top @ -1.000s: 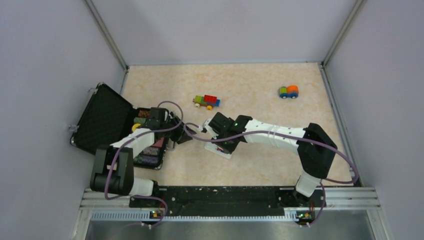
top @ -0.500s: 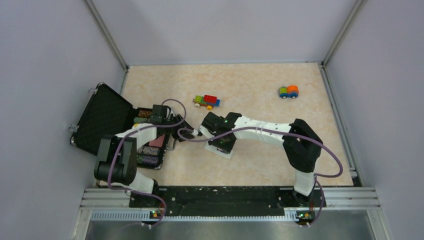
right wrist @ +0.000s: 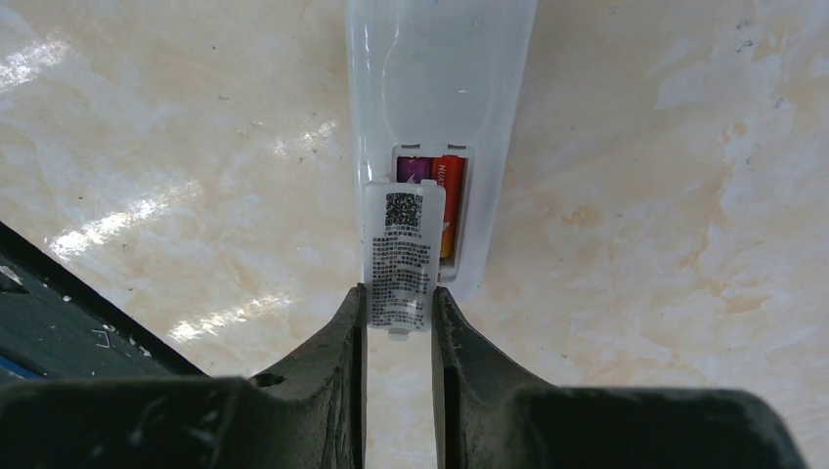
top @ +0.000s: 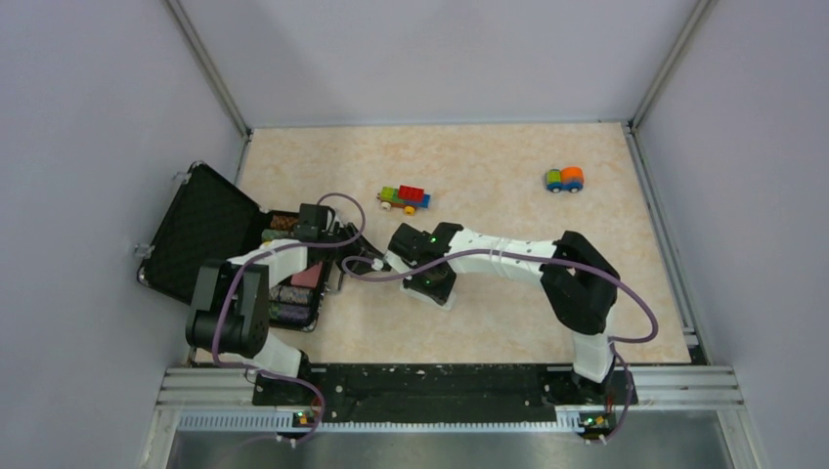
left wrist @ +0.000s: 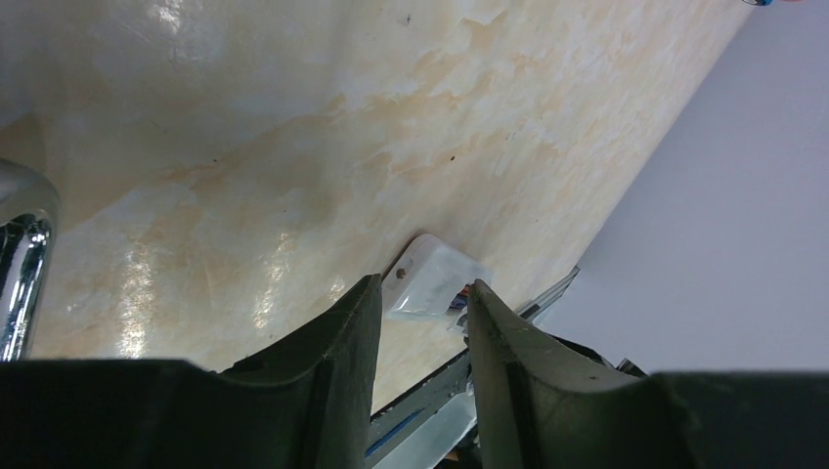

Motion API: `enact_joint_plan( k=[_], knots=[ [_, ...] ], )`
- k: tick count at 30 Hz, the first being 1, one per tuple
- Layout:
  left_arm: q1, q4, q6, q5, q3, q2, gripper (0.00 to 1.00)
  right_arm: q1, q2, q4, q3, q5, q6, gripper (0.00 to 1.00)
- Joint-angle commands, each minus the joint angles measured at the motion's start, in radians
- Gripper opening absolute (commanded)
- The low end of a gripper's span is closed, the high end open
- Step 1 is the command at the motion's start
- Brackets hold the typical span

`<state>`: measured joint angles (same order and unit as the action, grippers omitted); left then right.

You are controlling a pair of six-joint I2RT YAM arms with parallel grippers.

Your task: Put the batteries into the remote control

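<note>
Between my right pincer's [right wrist: 399, 291] tips sits the back cover [right wrist: 401, 234], light, stiff, slick plastic, pinched edgewise; batteries [right wrist: 432, 186] sit just ahead in the remote control [right wrist: 430, 78]. Left pincer [left wrist: 425, 293] narrow; whether it grips, I cannot tell.

An open black case [top: 200, 234] is lying at the left edge of the desk [top: 489, 156], holding coloured chips [top: 282, 314]. A multicoloured brick car [top: 405, 198] is standing near the middle; a small orange-blue car [top: 564, 180] is sitting far right.

Plain lilac walls [top: 440, 59] surround a beige marbled tabletop [top: 508, 166].
</note>
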<state>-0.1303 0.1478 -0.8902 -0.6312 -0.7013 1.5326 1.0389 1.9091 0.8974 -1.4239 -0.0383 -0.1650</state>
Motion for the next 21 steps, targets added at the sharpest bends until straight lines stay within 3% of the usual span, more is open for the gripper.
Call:
enact_joint_plan(
  k=[1, 21],
  knots=[
    [0.006, -0.034, 0.018, -0.005, -0.02, -0.001, 0.42, 0.015, 0.013, -0.03, -0.044, -0.028, 0.024, 0.11],
    [0.007, -0.032, 0.026, -0.008, -0.009, 0.005, 0.42, 0.015, 0.058, -0.041, -0.061, -0.071, 0.031, 0.12]
  ],
)
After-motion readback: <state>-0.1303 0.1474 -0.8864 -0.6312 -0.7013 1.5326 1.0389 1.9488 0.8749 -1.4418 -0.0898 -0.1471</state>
